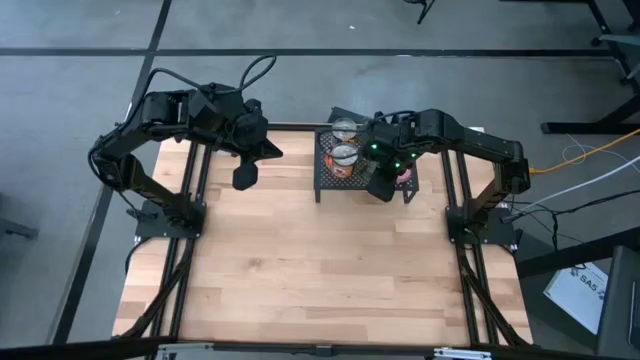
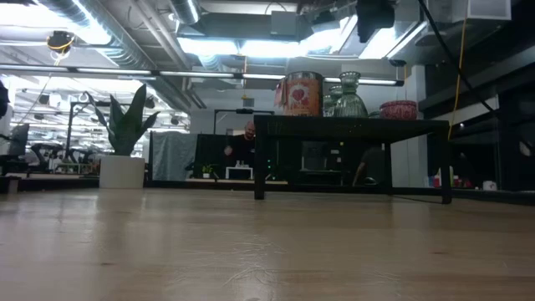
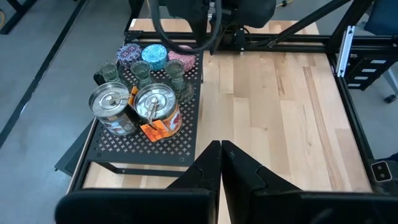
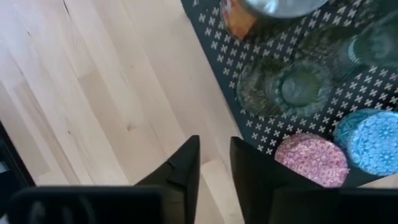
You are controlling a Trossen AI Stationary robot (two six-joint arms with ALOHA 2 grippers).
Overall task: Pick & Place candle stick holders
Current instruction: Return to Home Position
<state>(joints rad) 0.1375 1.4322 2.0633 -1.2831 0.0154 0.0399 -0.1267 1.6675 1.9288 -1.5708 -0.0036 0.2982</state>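
Right gripper (image 4: 214, 142), parted and empty, hovering by pink candle (image 4: 313, 158) at black mesh rack (image 4: 217, 34) edge; could knock it off if withdrawn low. Left gripper (image 3: 221, 144) pressed together, waiting beside rack.

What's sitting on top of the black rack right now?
On the rack: two silvery tins, three green glass holders, a purple-speckled holder, a blue holder and a pink holder. The right arm covers the rack's end beside the pink holder.

Light wooden tabletop (image 1: 320, 270). Black perforated rack (image 3: 124, 149), standing at its far edge. Green plant in white pot (image 2: 124, 150), in room beyond. Grey floor (image 1: 80, 30) around.
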